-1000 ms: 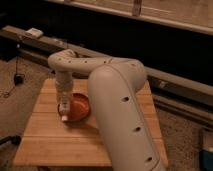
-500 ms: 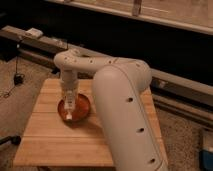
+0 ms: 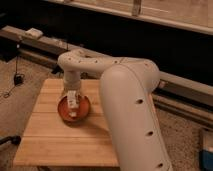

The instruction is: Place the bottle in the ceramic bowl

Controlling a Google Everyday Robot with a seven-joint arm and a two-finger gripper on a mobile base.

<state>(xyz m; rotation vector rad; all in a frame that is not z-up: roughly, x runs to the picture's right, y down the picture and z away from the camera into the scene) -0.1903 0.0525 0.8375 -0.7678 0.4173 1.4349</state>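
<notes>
The orange-red ceramic bowl (image 3: 61, 112) sits on the left half of a wooden slat table (image 3: 50, 137). My white arm reaches in from the lower right, bends over the table's back edge and points straight down. The gripper (image 3: 73, 104) hangs over the middle of the bowl. A small white bottle (image 3: 75, 113) shows just below it, inside the bowl's outline. I cannot make out whether the bottle rests in the bowl or is still held.
My bulky forearm (image 3: 132, 115) covers the table's right side. A long dark rail (image 3: 45, 45) with a white box (image 3: 34, 33) on it runs behind the table. Cables lie on the floor at the left. A blue object (image 3: 207, 150) sits at the far right.
The gripper moved from the bowl's left edge to over its middle. I cannot make out whether it let go of the white bottle. The bowl stayed in place.
</notes>
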